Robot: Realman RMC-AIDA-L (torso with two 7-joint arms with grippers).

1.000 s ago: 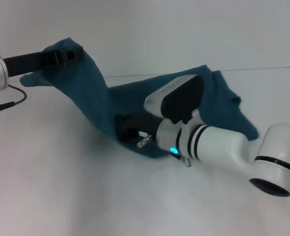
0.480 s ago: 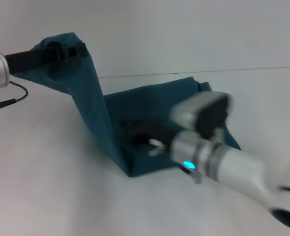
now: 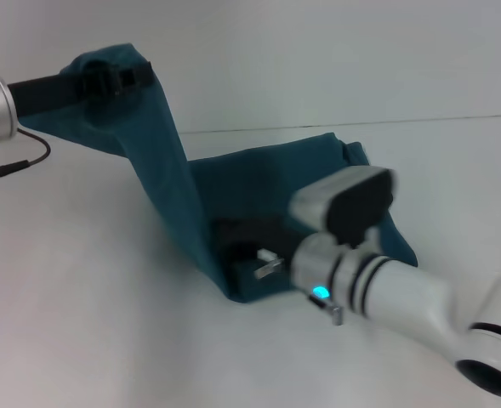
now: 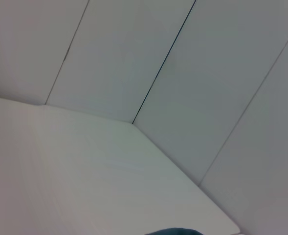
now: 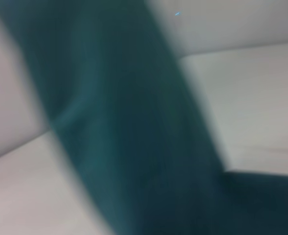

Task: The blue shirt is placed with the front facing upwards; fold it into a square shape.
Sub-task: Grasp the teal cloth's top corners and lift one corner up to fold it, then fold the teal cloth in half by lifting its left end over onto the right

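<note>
On the white table (image 3: 80, 323), left gripper (image 3: 118, 78) fingers pinch the blue shirt (image 3: 259, 183), lifting one end up-left; right gripper's (image 3: 246, 246) grip unclear.

The left gripper (image 3: 118, 81) is raised, clamped shut; the right gripper (image 3: 243, 242) is held low and closed.

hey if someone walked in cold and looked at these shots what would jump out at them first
The blue shirt stands out, dark teal on a white table, one end pulled up high on the robot's left where the left hand grips it. Near the middle, the right hand sits low on the shirt's front edge, with its white arm reaching in from the right.
</note>
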